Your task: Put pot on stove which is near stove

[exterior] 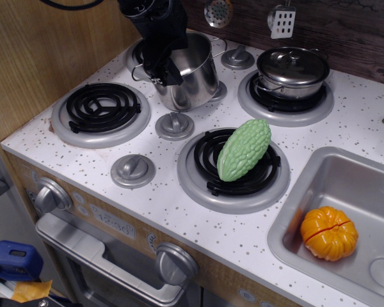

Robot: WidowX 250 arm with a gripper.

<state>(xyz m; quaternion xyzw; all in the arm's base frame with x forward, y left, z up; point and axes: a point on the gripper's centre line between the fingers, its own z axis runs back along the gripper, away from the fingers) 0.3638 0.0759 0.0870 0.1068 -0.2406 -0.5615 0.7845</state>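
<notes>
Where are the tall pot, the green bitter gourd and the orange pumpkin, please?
tall pot [195, 77], camera view, its shiny side wall.
green bitter gourd [244, 149], camera view, middle of its bumpy body.
orange pumpkin [329, 233], camera view, its top.

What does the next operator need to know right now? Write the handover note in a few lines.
Gripper: at the near-left rim of the tall steel pot; the jaws are open and partly hidden.
Pot: at the back of the cooktop, tilted, between the back-left burner and the centre knobs, not seated on any coil.
Front-left burner is bare; front-right burner carries a green bitter gourd; back-right burner has the lidded pot.
Done: gripper at the pot.
Left: grasp the pot, set it squarely on a burner and release.
</notes>
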